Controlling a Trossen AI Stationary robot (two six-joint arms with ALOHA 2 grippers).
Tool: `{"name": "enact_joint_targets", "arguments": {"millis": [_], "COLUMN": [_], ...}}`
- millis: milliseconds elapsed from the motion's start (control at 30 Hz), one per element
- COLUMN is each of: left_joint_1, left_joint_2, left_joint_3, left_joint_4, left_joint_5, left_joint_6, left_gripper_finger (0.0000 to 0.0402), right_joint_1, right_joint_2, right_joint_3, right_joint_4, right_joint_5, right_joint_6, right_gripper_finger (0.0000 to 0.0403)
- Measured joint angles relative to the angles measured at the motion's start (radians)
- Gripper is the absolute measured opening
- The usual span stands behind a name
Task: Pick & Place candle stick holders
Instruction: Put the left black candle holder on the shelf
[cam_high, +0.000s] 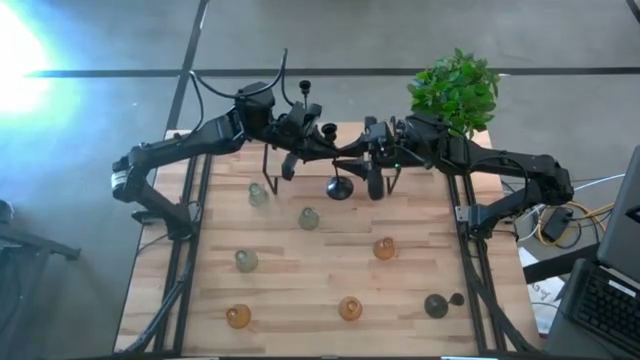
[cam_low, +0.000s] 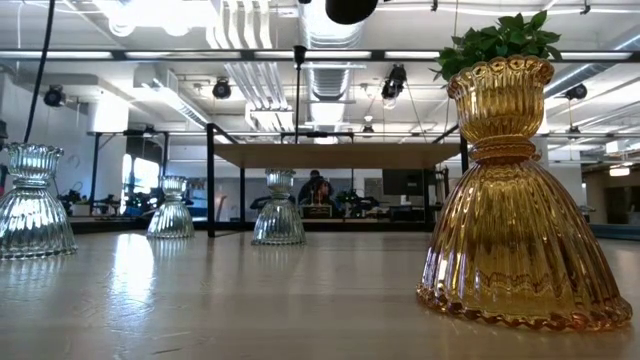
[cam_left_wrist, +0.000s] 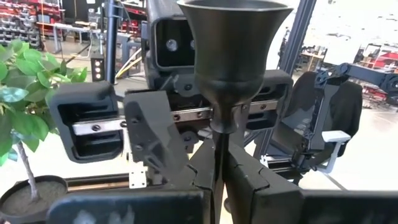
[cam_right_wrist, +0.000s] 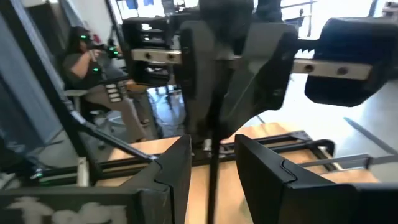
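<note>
I read this as a handover beside the potted plant (cam_high: 456, 90): my left gripper (cam_left_wrist: 219, 163) clamps the black candlestick (cam_left_wrist: 233, 56) stem, and my right gripper (cam_right_wrist: 211, 163), half-open around it, must close next.

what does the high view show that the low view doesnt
Only the high view: the left arm and right arm, their jaws meeting over the table's far middle at a black candlestick, plus a dark holder toward the picture's lower right.
Only the low view: the room behind, with ceiling ducts, and the ribbing of an amber glass holder seen close up.
Both: the wooden table, pale glass holders, amber ones, and the leafy plant.
</note>
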Motion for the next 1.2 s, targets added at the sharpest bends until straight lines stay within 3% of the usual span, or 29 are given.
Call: {"name": "enact_joint_targets", "arguments": {"millis": [267, 633, 900, 1200], "left_joint_1": [0.002, 0.002, 0.001, 0.001], "left_joint_2": [0.0, 0.0, 0.0, -0.002], "left_joint_3": [0.001, 0.003, -0.001, -0.002], "left_joint_4": [0.027, 0.042, 0.04, 0.052], "left_joint_5": [0.003, 0.034, 0.059, 0.025], "left_joint_6": [0.0, -0.012, -0.035, -0.045], "left_gripper_finger": [0.0018, 0.0018, 0.0019, 0.0064], "right_joint_1": [0.0, 0.003, 0.008, 0.007], "right_joint_2": [0.002, 0.014, 0.032, 0.038], "right_joint_3": [0.0, 0.0, 0.001, 0.0], "right_joint_4": [0.0, 0.006, 0.013, 0.034], "right_joint_5": [-0.008, -0.011, -0.01, 0.018], "right_joint_6": [0.003, -0.006, -0.007, -0.007], "right_gripper_finger": [0.0103, 0.0016, 0.001, 0.0009]}}
